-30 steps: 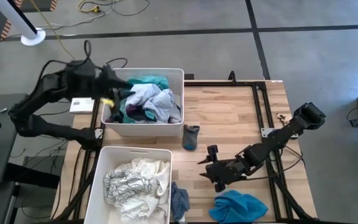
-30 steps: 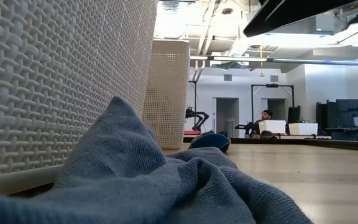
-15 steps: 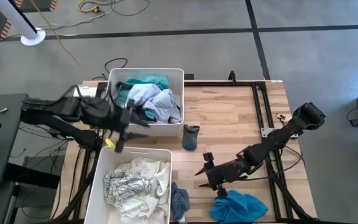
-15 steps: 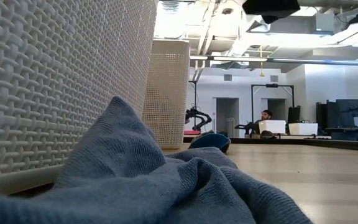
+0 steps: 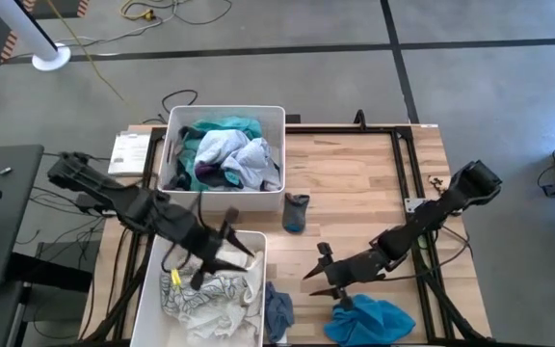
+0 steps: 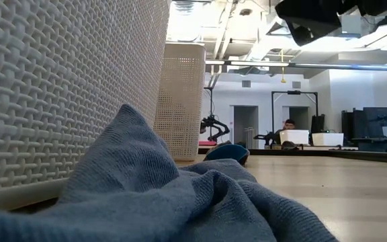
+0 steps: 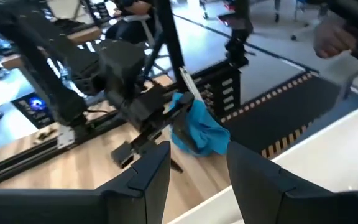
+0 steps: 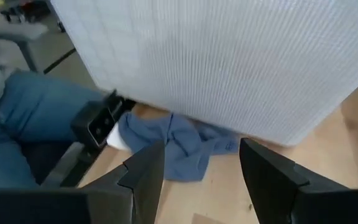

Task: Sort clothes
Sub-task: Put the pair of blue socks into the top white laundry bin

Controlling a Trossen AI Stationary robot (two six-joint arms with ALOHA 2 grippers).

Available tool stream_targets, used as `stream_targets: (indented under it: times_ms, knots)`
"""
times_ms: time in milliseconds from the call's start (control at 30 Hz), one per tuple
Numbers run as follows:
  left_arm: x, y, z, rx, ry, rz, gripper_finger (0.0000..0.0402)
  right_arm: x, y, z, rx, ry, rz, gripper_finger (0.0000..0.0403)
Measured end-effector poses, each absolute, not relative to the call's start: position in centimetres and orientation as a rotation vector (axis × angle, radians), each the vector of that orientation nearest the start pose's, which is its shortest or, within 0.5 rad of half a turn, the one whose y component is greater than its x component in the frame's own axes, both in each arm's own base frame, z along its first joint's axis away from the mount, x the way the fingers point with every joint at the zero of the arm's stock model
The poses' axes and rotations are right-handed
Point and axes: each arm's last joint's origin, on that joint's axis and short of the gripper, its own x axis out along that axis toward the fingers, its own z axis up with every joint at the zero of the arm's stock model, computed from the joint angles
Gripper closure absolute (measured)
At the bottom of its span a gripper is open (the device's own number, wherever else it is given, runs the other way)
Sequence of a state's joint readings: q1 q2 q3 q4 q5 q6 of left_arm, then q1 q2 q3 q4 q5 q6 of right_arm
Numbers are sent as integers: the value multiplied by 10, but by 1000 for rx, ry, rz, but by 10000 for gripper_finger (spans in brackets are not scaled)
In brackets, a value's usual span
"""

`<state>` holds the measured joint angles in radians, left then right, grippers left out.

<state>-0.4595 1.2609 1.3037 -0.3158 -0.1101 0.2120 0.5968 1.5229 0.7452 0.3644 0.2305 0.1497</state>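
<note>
My left gripper (image 5: 229,249) is open and empty over the far end of the near white bin (image 5: 148,289), which holds white clothes (image 5: 210,284). The far white bin (image 5: 276,114) holds teal, white, grey and dark clothes (image 5: 227,159). My right gripper (image 5: 318,268) is open and empty well above the table, beside a bright blue garment (image 5: 369,318) lying on the wood. A blue-grey garment (image 5: 277,313) lies against the near bin's right wall. A dark sock (image 5: 297,212) lies on the table by the far bin.
The two bins fill the table's left half, and bare wood (image 5: 355,173) lies to their right. The right wrist view shows the near bin's wall (image 8: 229,68) and the blue-grey garment (image 8: 179,146). A person (image 6: 287,128) sits far behind the table.
My left gripper has swung from the far bin toward the table's near edge and now hangs over the near bin. The small yellow thing has travelled with it and now hangs over the near bin, attached to my left arm.
</note>
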Motion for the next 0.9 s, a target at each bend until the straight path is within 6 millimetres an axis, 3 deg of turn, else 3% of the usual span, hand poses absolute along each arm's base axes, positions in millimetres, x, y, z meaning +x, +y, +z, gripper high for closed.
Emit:
stream_targets:
  times_ms: [267,533,900]
  knots:
    - [275,-149,369,337,288,-423,248,282,180,150,-20,445,348,182]
    - [290,-167,349,385,308,-410,248,306,188,119,18,462,383,182]
    - [289,-174,353,412,248,-414,248,337,181,87,16,528,342,189]
